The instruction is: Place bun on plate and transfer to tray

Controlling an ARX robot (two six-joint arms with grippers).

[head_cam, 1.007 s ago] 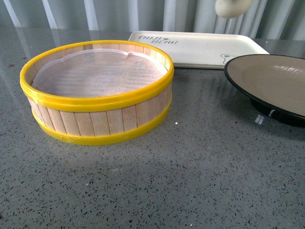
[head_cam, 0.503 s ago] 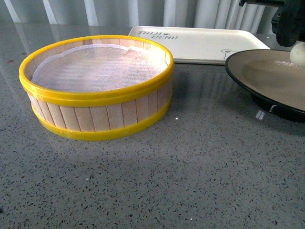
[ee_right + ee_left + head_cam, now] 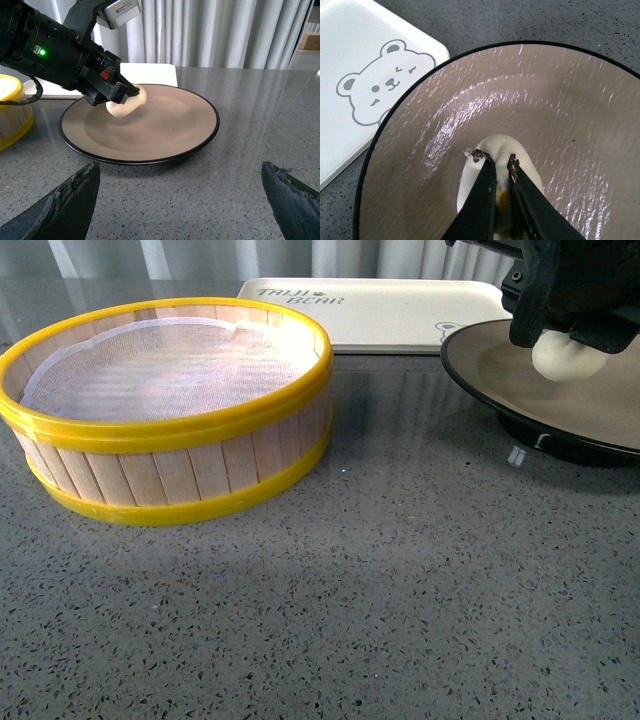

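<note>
Left gripper (image 3: 497, 160) is being held narrow on bun (image 3: 470, 182), low on plate (image 3: 545, 100). Placing judged nearly done; release is being called for next, then plate onto tray (image 3: 350, 50).

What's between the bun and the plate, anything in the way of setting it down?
Nothing visible. The left gripper is shut on the bun, right over the plate's bare brown inside. I can't tell whether the bun is touching the plate. The tray lies just behind the plate, with nothing seen between them.
</note>
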